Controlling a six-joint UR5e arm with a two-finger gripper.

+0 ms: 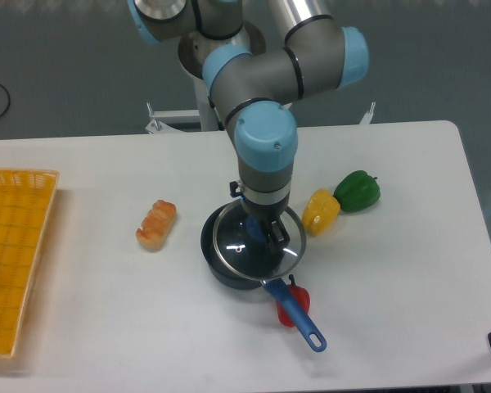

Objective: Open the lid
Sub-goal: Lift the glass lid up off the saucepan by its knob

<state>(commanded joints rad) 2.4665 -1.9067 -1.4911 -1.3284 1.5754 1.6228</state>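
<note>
The lid [258, 242] sits at frame centre, offset right over the dark saucepan [229, 270]. The gripper [262, 231] is clamped on its blue knob. A yellow pepper [320, 210] lies just right; a red pepper [295, 302] lies under the saucepan's blue handle [298, 315].

Colours on the white desk

The desk [409, 270] is plain white against a dark grey background. The arm [266, 139] is silver-grey with light blue joint caps. The lid [229, 246] is clear glass with a silver rim; the saucepan [221, 274] below is dark, its handle [299, 315] bright blue. A red pepper [301, 301] shows by the handle, with a yellow pepper [320, 211] and a green pepper [358, 191] toward the desk's right edge. An orange-and-cream ridged piece of food [156, 224] lies left of the saucepan. At the left edge sits a yellow-orange basket [16, 246] with a grid pattern.
</note>
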